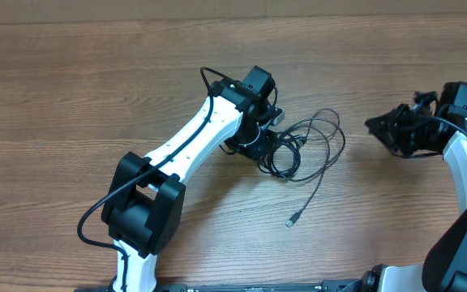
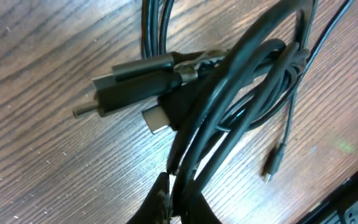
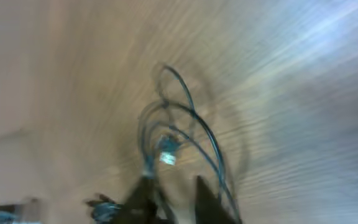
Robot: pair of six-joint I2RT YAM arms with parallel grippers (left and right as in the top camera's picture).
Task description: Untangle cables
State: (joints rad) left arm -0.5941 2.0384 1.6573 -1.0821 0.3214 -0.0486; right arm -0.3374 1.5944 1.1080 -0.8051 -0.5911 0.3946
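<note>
- Where the table (image 1: 71, 97) lies nearest the arm bases, a single cord trails out of the cables (image 1: 286, 158) and ends in a small silver-tipped plug end (image 1: 292, 221), lying flat and clear of everything else.
- Beyond it, the main bunch sits at mid-table: tight dark coils on the left, with two or three wider loops fanned out to the right.
- Left tool (image 2: 174, 186): closed. Its tips meet at the bottom of the wrist view, and several strands rise from between them, so it is clamped on the cables at the left edge of the bunch.
- Just past those tips, a barrel-shaped plug (image 2: 129, 81) hangs above the wood with its pin pointing left. A flat connector (image 2: 157, 121) shows beneath it, partly covered by crossing strands.
- Further right in that view, a thin cord drops to a small end piece resting on the table.
- Right tool (image 3: 173, 183): in the overhead view it stands to the right of the bunch, apart from the wide loops. Its own view is badly blurred. The fingers (image 3: 201, 190) appear parted, with thin cord loops and a pale connector just ahead of them. No cord is gripped.
</note>
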